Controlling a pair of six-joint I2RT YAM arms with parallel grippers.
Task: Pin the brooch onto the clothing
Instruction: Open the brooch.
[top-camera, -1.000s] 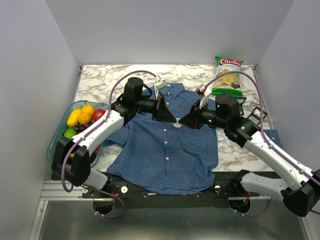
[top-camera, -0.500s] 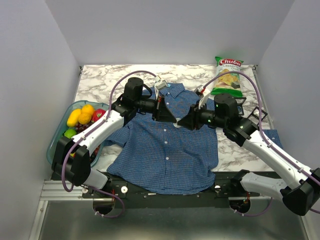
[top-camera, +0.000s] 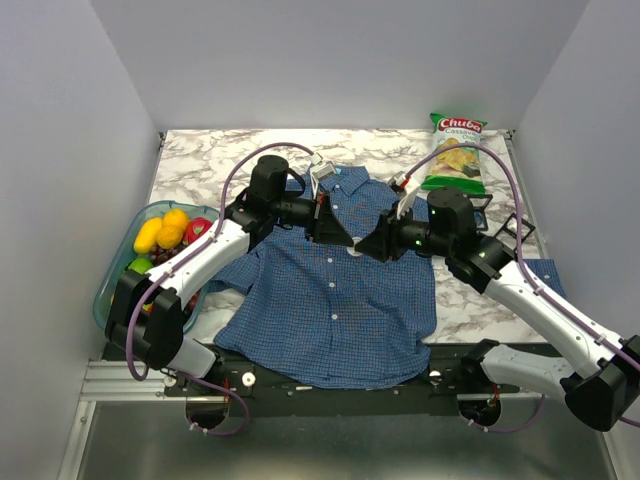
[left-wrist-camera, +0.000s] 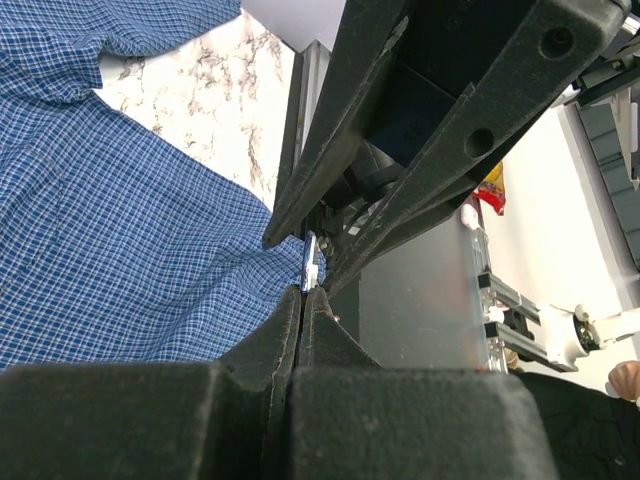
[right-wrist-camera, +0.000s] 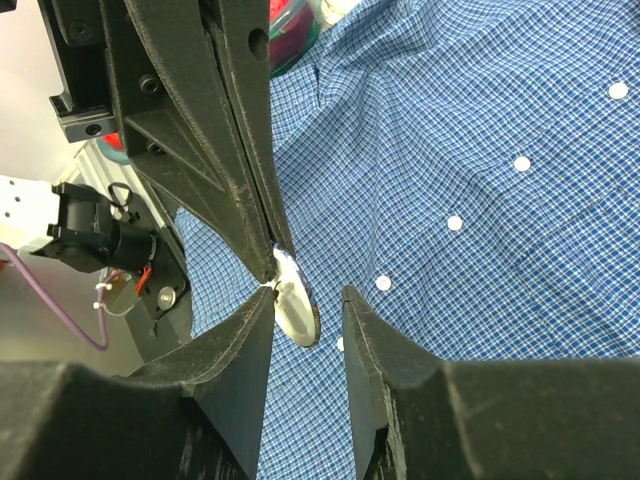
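The blue checked shirt (top-camera: 330, 300) lies spread flat on the marble table, collar at the far end. My left gripper (top-camera: 345, 240) hovers over its chest and is shut on the brooch (right-wrist-camera: 297, 305), a small white disc held by its edge. In the left wrist view the jaws (left-wrist-camera: 303, 290) are pressed together on the brooch's thin edge (left-wrist-camera: 309, 268). My right gripper (top-camera: 372, 247) faces the left one tip to tip. In the right wrist view it (right-wrist-camera: 307, 292) is open with the disc between its fingers, close to the left-hand finger. The shirt (right-wrist-camera: 480, 150) fills the background.
A teal tub (top-camera: 108, 275) of fruit stands at the table's left edge. A green chips bag (top-camera: 455, 150) lies at the back right. A black wire frame (top-camera: 510, 232) and a folded blue cloth (top-camera: 548, 272) lie at the right.
My right gripper has opened wider. The left arm has barely moved.
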